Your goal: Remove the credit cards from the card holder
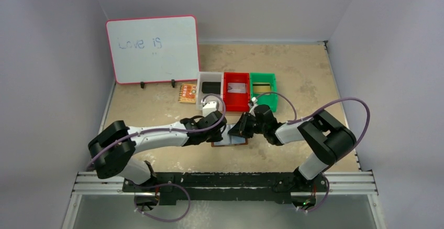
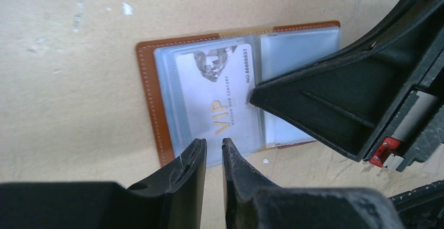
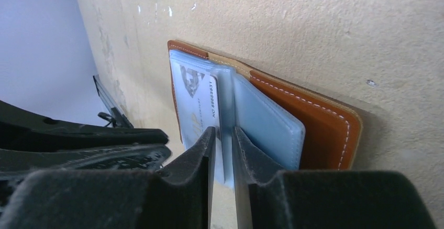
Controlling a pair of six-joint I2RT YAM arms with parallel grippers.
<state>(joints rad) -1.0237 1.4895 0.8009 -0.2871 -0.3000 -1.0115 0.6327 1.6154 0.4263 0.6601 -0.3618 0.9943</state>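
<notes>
From above, a whiteboard (image 1: 152, 48) at the far left reads "Love is" in faint blue. To its right stand three bins, white (image 1: 210, 75), red (image 1: 235, 75) and green (image 1: 262, 75), with an orange notebook (image 1: 187, 93) just left of the white one. Both arms reach inward and low over the beige, scuffed table (image 1: 157, 116). The left gripper (image 1: 223, 128) and right gripper (image 1: 242, 128) meet tip to tip over the card holder (image 1: 230, 142), which lies open near the table's middle. Plain pale walls close in the sides.

In the left wrist view, the white card (image 2: 214, 93) in the holder's clear sleeve (image 2: 167, 93) reads "VIP" in gold, "MAISON NEW CENTURY", and a number starting "NO 8888". The left jaws are drawn nearly together, with a slit between them, at the holder's edge. Whether they nip it, I cannot tell. The right gripper's tip touches the card's edge at the holder's fold. The table is flecked with white.

In the right wrist view, the same number shows on the card. The holder's brown leather has white stitching. The right jaws stand narrow, and a clear sleeve leaf rises between them and looks pinched. The left gripper's fingers lie just to one side.
</notes>
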